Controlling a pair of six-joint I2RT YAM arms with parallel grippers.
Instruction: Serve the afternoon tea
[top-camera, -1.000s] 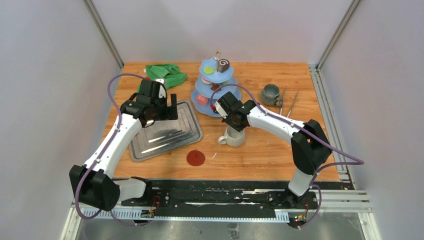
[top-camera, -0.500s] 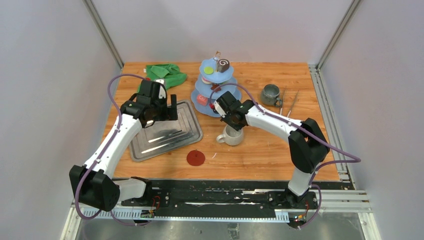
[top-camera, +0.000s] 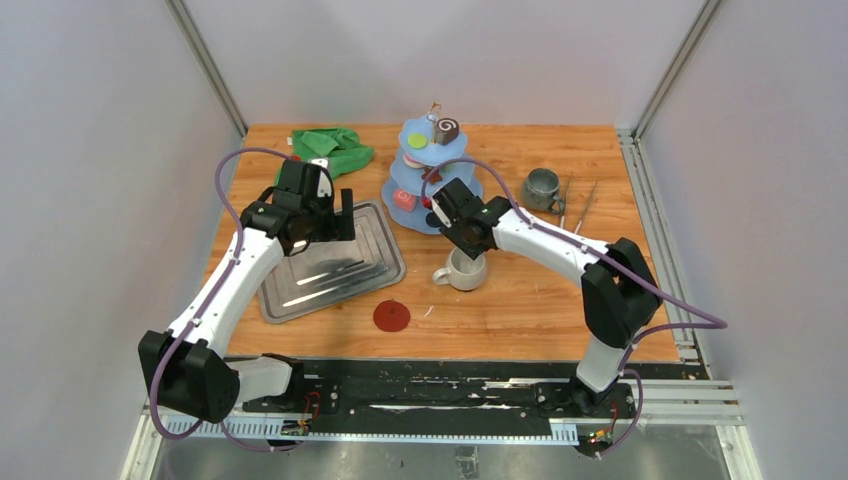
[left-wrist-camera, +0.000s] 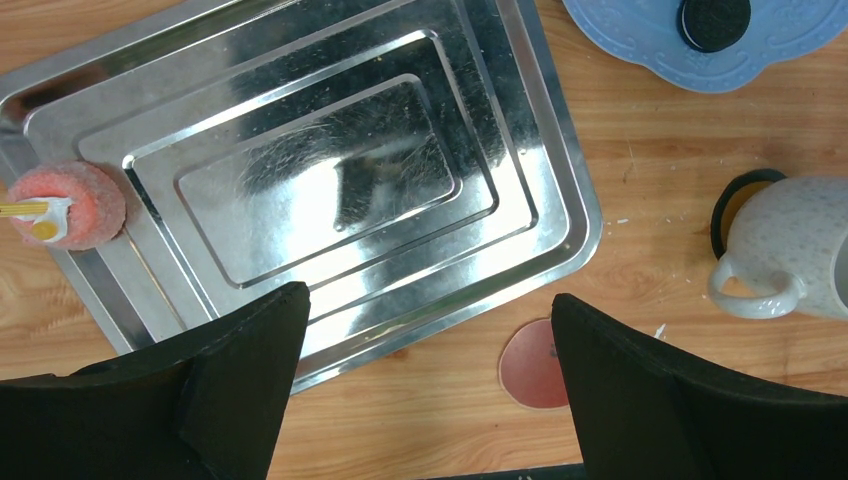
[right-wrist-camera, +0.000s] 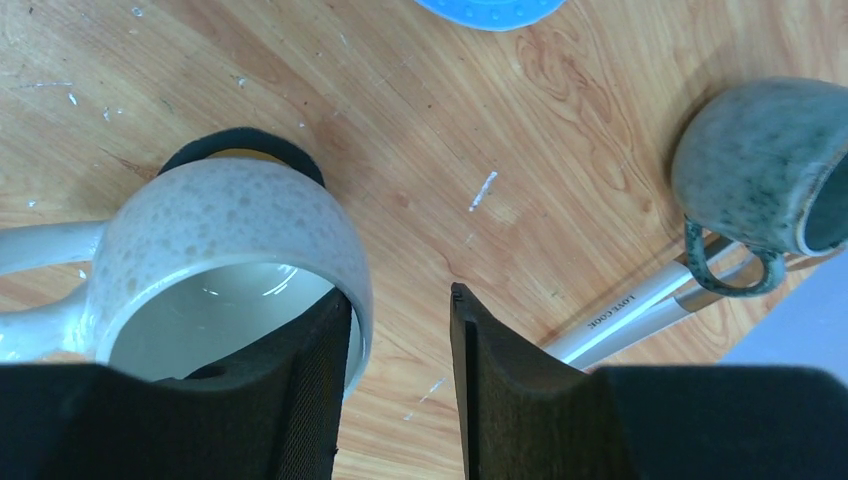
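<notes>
1. Mug first: your white mug (right-wrist-camera: 220, 230) stands upright, overlapping a black coaster (right-wrist-camera: 240, 145), near the blue stand (top-camera: 430, 170).
2. Your right gripper (right-wrist-camera: 398, 300) points down over it, jaws parted astride the rim, one inside, nothing clamped.
3. Only that wrist view shows this; from above, the wrist hides it.
4. Your left gripper (left-wrist-camera: 425, 300) hangs wide open above the steel tray (left-wrist-camera: 540, 200), holding nothing.

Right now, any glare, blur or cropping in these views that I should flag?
Left wrist: the stepped steel tray throws bright glare and mirrors a dark shape at its centre. Right wrist: the speckled white mug is sharp, the grey-green mug cut by the frame edge. Top external: even light, soft shadows.
</notes>
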